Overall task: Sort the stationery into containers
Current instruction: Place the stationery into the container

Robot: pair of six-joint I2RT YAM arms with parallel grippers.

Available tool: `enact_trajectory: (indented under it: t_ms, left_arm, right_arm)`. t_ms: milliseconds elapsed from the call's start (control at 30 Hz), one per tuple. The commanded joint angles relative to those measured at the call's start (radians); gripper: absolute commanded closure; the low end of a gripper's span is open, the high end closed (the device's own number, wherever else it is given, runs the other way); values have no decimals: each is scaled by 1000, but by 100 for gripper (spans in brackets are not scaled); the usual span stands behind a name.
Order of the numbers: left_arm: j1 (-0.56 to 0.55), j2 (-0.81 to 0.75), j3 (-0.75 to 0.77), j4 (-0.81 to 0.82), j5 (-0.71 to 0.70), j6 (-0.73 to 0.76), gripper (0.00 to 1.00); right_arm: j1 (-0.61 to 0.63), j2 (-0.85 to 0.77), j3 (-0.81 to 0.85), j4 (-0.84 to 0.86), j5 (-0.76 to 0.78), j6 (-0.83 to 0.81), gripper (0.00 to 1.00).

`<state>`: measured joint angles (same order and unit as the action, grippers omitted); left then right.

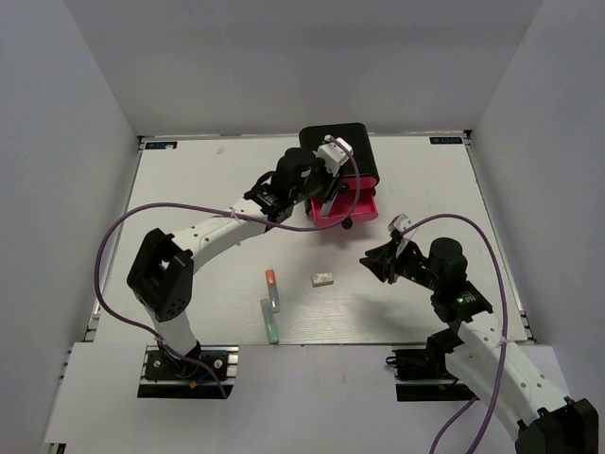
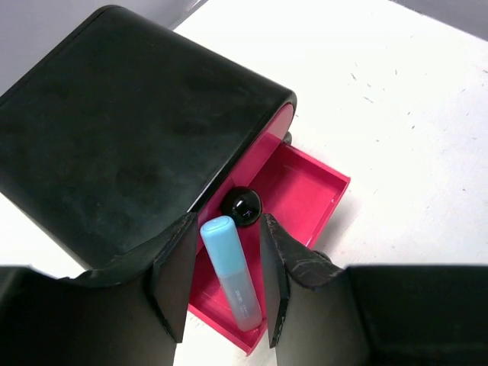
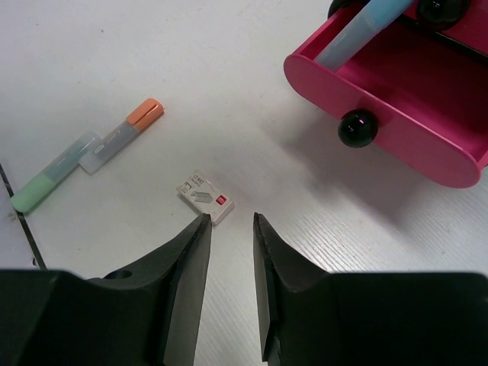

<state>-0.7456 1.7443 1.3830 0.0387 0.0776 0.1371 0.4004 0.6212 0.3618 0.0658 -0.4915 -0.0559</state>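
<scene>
At the middle of the far edge of the white table (image 1: pixel 189 180) stands a small black rounded-corner cabinet (image 2: pixel 122 130), with one bright-pink plastic drawer (image 2: pixel 305 191) pulled out towards the near edge. The left gripper (image 2: pixel 229 229) hangs over it, jaws apart, and a light-blue capped stick (image 2: pixel 231 274) lies in the drawer between them with a thin gap on each side. The right gripper (image 3: pixel 229 252) hovers with parted jaws and nothing between them, just beside a tiny white rectangular eraser (image 3: pixel 204 197) mid-table. An orange-capped stick (image 3: pixel 122 133) and a teal-capped stick (image 3: pixel 53 175) lie almost end to end near the near edge.
</scene>
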Motion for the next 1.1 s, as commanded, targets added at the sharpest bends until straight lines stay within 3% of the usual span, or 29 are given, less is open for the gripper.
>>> enact_trajectory:
  t_ms: [0,133,267,500,1067]
  left_arm:
    - [-5,-65,1,13,8,-24,52]
    - [-5,-65,1,47,8,-63,52]
    - [-5,-65,1,12,-77,-74,53]
    - [-5,-65,-30,-46,-185,-106,75]
    - [-5,-20,-78,-89,-199,-151,76]
  right_arm:
    - [0,6,14,69,-36,-16,65]
    - [3,0,14,60,-24,-21,64]
    - [-1,-20,8,46,-21,-28,62]
    - [0,-18,5,49,-21,-24,62]
    - [0,-25,-6,52,1,-24,61]
